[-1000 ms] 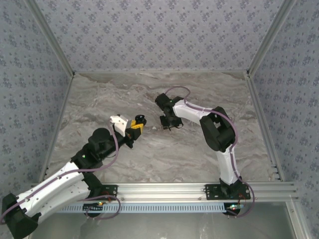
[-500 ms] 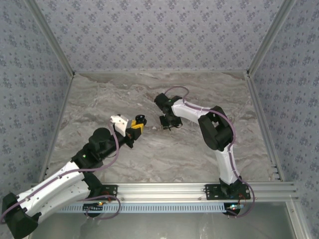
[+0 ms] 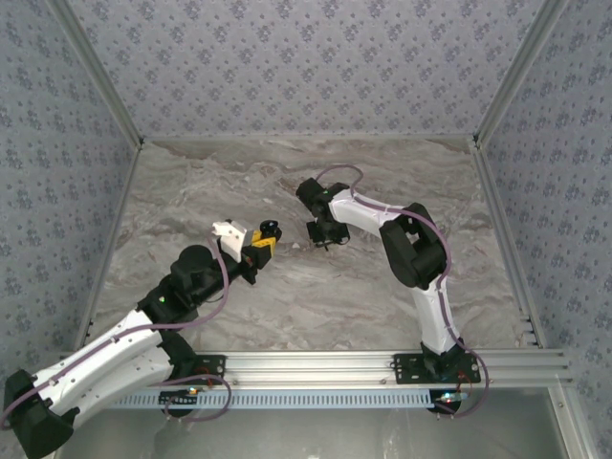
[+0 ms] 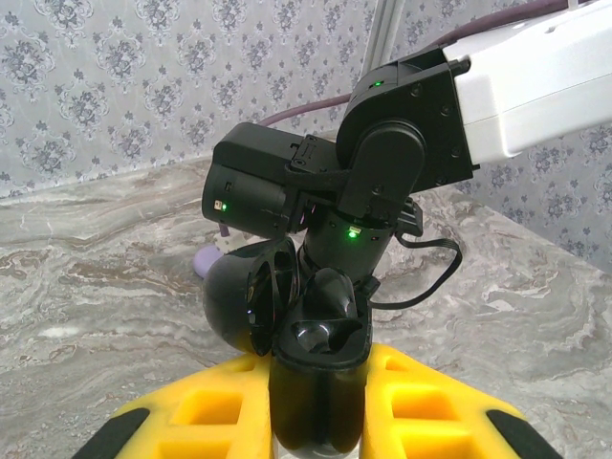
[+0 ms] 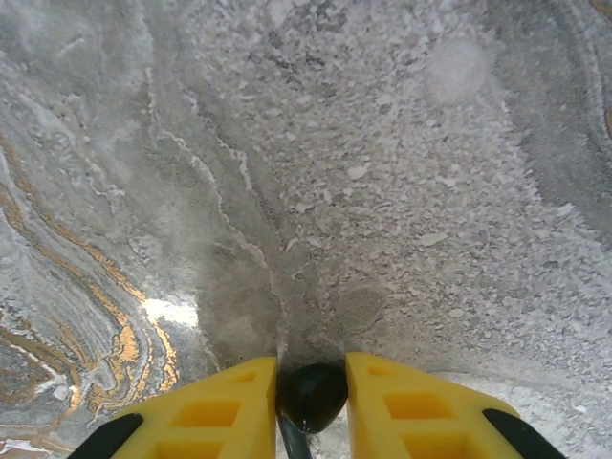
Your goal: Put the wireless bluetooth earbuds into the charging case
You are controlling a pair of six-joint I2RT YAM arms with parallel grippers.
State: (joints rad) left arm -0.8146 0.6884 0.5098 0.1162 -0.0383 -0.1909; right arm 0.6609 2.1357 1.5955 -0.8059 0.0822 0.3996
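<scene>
- Just now the right pincer [image 5: 311, 378] has drawn its jaws in. They stand narrow, with a small black earbud [image 5: 311, 397] pinched between the yellow fingers [image 5: 220, 411], low against the bench [image 5: 402, 191].
- Whether the earbud has left the bench surface, I cannot tell.
- Meanwhile the left pincer [image 4: 317, 402] is unchanged: narrow, clamped on the base of the charging case [image 4: 320, 339]. It holds the case off the bench with its lid [image 4: 244, 296] swung open to one side.
- Seen from above, the two pincers sit near each other at mid-bench, not touching. The right arm [image 4: 402, 153] has barely shifted.
- Judgement: the pick-up looks made. What remains is to carry the earbud to the open case and seat it in its pocket. So small and smooth a piece could twist or slip.
- I cannot tell whether a second earbud already sits in the case.
- A lilac disc [image 4: 206, 258] lies on the bench behind the case.
- Writing: no brand or label is legible, only green lights [image 4: 352, 229] on the right arm's wrist.
</scene>
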